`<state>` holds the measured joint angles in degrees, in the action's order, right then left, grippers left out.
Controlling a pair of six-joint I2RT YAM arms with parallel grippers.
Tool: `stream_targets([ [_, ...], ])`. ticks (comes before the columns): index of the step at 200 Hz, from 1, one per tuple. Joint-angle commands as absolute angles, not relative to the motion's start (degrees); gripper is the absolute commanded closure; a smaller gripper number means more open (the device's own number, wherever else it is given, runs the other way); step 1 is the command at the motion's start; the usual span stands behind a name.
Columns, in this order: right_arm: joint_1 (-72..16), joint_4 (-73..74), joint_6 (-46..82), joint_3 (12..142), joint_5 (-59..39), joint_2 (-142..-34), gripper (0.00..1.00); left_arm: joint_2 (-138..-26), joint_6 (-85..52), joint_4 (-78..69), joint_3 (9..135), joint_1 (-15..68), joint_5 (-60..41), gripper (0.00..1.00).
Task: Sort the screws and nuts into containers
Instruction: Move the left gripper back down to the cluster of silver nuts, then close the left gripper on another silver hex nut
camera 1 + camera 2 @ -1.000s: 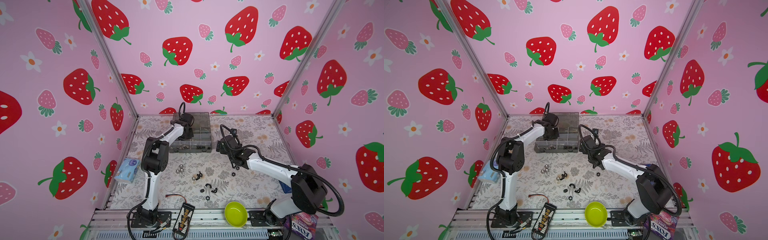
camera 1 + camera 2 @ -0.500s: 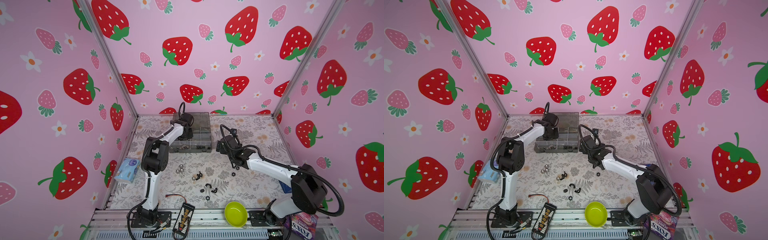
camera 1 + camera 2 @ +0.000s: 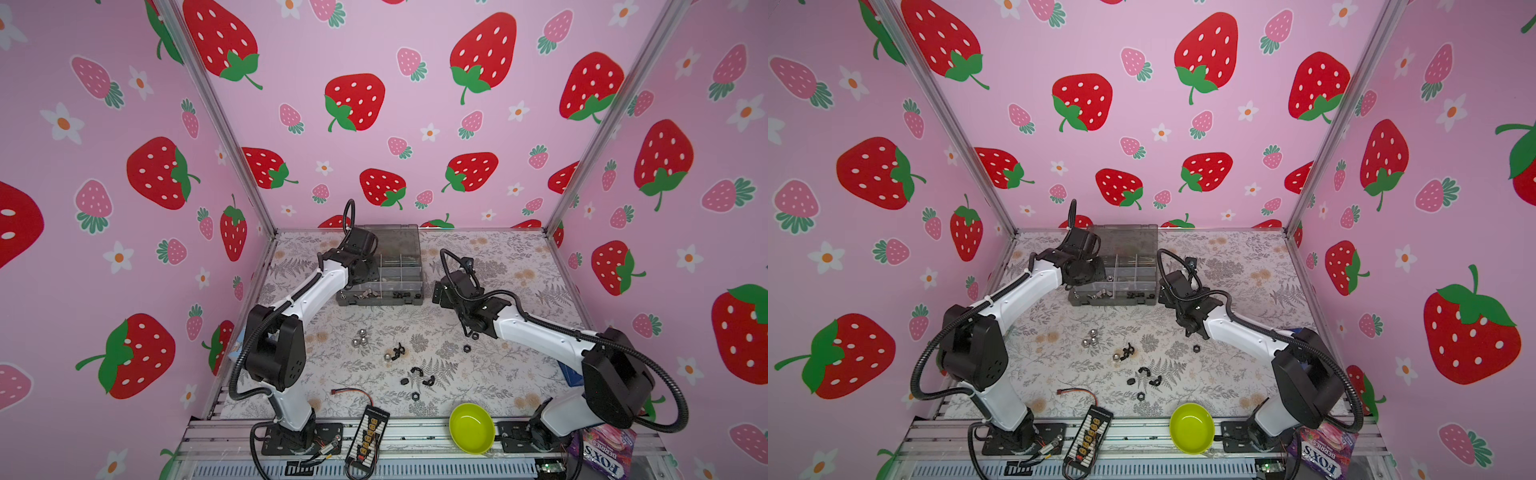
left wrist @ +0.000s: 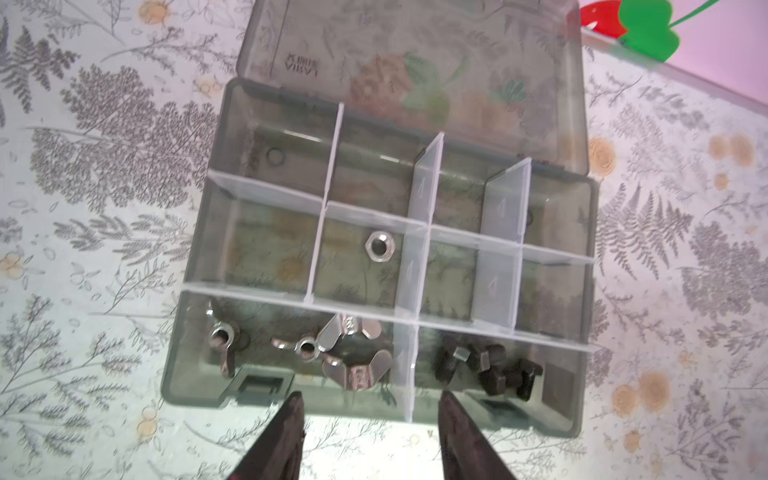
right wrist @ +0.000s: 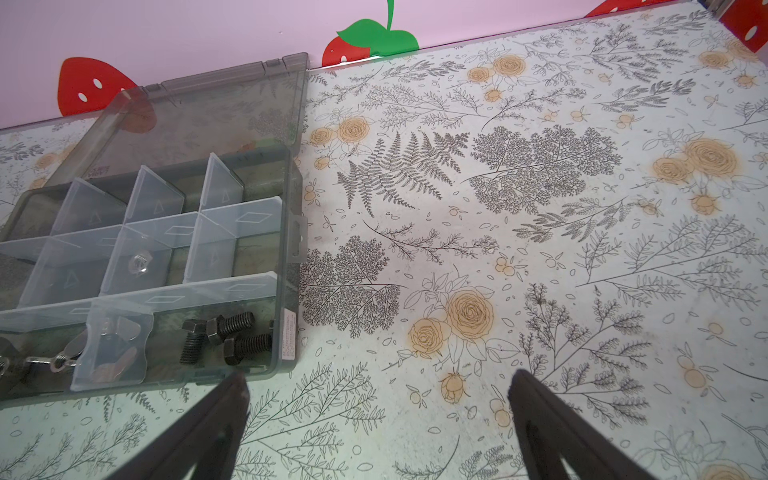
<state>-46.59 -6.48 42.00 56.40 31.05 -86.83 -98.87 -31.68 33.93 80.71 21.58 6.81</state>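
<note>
The containers are compartments of a smoky-grey organizer box (image 3: 399, 266) (image 3: 1133, 270) with its lid open, at the back of the table. Black screws (image 4: 486, 365) (image 5: 224, 336) lie in one front compartment. Silver winged nuts (image 4: 332, 353) lie in the compartment beside it, and a silver hex nut (image 4: 379, 246) (image 5: 139, 264) in a middle one. My left gripper (image 4: 372, 401) hovers over the box's front edge (image 3: 361, 270), open and empty. My right gripper (image 5: 378, 378) (image 3: 440, 291) stands wide open and empty, just right of the box. Loose silver round nuts (image 3: 361, 336) and black pieces (image 3: 415, 374) lie mid-table.
Two black hex nuts (image 3: 466, 348) lie under my right forearm. A lime-green bowl (image 3: 471, 428), a connector board with red-and-black wire (image 3: 368, 432) and a candy bag (image 3: 602, 453) sit along the front rail. A blue packet (image 3: 237, 349) lies by the left wall.
My left gripper's jaws have spread apart above the box. The left arm has visibly risen, and the right gripper stays wide open.
</note>
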Motion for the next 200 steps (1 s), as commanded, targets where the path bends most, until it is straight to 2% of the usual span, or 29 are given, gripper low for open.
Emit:
stream_targets([
  [1,-46.3,-7.2,43.0,56.2,32.3,-86.0,0.0,-93.8,-32.7,33.9,73.7,23.0,8.9,0.44],
  [38,-46.4,-7.3,43.3,55.7,32.3,-85.7,0.0,-85.4,-36.0,31.6,60.9,26.1,8.3,0.42],
  [66,-46.3,-6.9,44.1,55.3,31.9,-85.9,0.0,-83.0,-39.4,30.0,54.7,28.3,8.0,0.42],
  [107,-46.4,-6.9,44.2,55.6,31.2,-86.6,0.0,-86.5,-40.1,29.3,51.4,29.2,6.9,0.43],
  [200,-46.4,-7.6,43.9,55.5,31.8,-86.7,0.0,-93.3,-38.8,26.4,51.0,28.2,5.9,0.54],
])
